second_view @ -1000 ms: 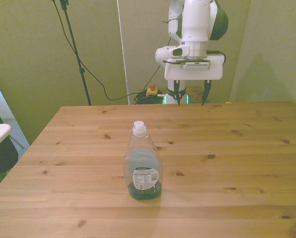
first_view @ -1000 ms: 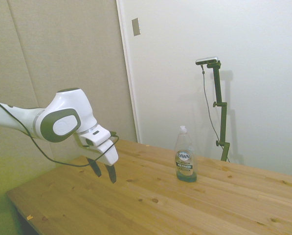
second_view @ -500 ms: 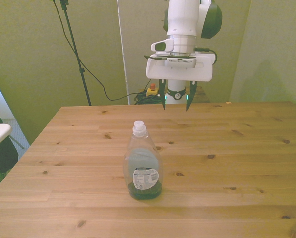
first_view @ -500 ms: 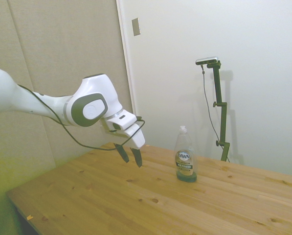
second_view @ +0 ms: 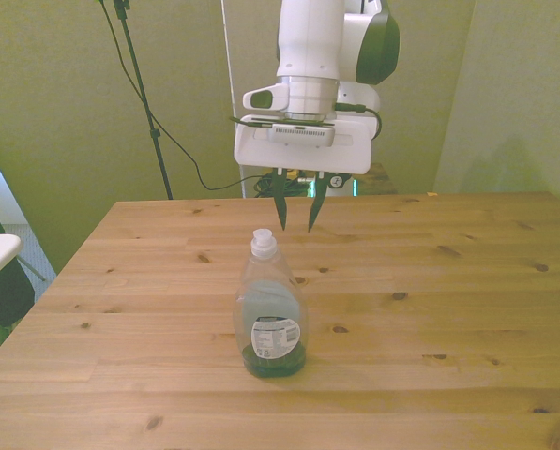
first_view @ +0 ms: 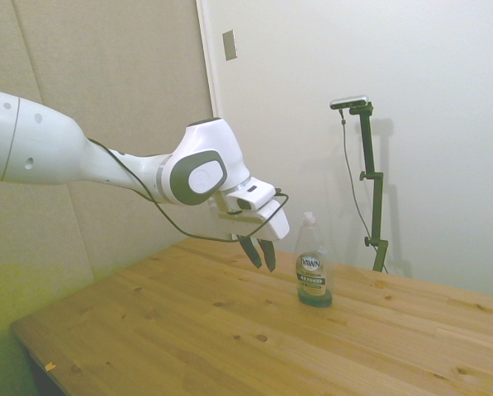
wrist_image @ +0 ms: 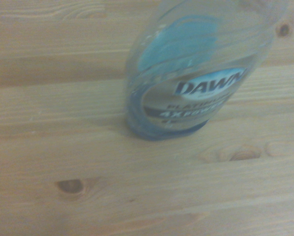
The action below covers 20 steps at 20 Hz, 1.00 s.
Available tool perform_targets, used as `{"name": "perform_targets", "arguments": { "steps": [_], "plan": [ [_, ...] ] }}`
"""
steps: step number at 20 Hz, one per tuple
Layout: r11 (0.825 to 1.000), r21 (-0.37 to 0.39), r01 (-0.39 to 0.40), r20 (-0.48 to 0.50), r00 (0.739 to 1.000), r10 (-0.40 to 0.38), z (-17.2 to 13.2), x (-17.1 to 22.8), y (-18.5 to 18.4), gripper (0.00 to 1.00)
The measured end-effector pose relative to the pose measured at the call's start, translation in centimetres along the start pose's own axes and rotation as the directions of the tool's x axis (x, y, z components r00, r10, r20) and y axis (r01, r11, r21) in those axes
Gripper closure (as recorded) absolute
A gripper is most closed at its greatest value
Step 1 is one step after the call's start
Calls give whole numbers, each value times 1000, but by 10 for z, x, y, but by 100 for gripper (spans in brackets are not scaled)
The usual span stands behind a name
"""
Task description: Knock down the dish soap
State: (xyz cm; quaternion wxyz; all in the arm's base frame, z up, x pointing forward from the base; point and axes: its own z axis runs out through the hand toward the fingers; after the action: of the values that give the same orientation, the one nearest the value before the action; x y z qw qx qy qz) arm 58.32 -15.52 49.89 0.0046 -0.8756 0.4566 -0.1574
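Bare wooden table [second_view: 448, 309] — black cable [second_view: 181, 150] and red-topped yellow box [second_view: 286, 170] behind it.

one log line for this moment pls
task: knock down dish soap | soap: upright on table, untouched | pincer: open, empty, in air beside the bottle | phase: approach

You are looking at a white arm [first_view: 40, 153] built of smooth rounded links, with a grey-green oval cap on the side of its wrist joint [first_view: 198, 169]. A thin black cable [first_view: 159, 219] loops loosely beneath the wrist to the hand. The gripper [second_view: 298, 212] has a flat white rectangular body with a dark slotted strip along its face, and two slim, dark, pointed fingers [second_view: 281, 208] set slightly apart.
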Motion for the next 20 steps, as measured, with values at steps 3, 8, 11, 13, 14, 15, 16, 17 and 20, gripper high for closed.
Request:
{"name": "perform_targets", "arguments": {
  "steps": [3,8,11,13,14,15,16,17,20],
  "plan": [
    [1000,-2,-19,-19,1000,19,4,23,1,100],
    [999,0,-46,-49,998,46,15,52,-10,100],
    [996,17,-83,-64,994,84,22,62,-27,100],
    [993,33,-113,-75,990,115,28,68,-40,100],
    [991,38,-126,-79,989,129,33,70,-47,100],
    [989,45,-142,-82,986,145,38,72,-54,100],
    [986,54,-155,-83,984,159,44,74,-61,100],
    [984,64,-168,-82,982,173,51,75,-68,100],
    [979,80,-189,-87,977,196,69,72,-93,100]
  ]
}}
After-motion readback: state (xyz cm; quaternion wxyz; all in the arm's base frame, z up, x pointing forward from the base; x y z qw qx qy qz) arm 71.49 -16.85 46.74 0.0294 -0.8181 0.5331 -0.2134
